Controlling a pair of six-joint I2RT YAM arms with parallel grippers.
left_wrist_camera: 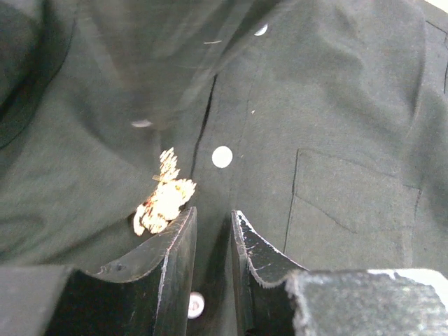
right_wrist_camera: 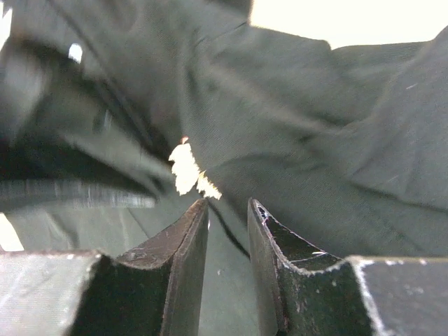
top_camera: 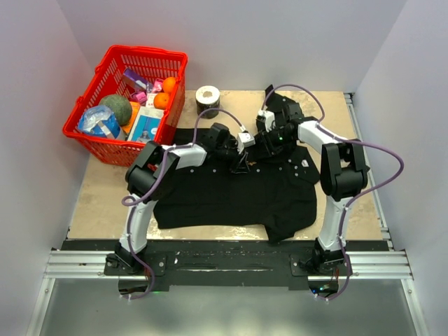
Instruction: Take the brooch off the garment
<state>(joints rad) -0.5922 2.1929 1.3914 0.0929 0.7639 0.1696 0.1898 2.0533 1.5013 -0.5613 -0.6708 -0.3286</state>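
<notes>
Brooch (left_wrist_camera: 164, 199) is tiny, pale and blown out in both wrist views with a hint of red. It sits on the shirt (left_wrist_camera: 336, 105) just left of the button placket, in the upper-chest area. I'd expect it to be light and rigid, with thin edges that could bend, and pinned through soft cloth that will tent up and follow any pull. Best grab is probably across the body's edges, low near the cloth, with the other gripper holding the fabric down right beside it. Left gripper (left_wrist_camera: 213, 213): jaws a narrow slot apart and empty, shirt and a button visible through the gap, brooch just off the outer side of its left fingertip, contact unclear. Right gripper (right_wrist_camera: 228, 203): also slightly spread, holding nothing, brooch just beyond its left fingertip, not between the jaws. Shirt lies spread on the desk (top_camera: 98, 203), partly bunched under the right arm.
</notes>
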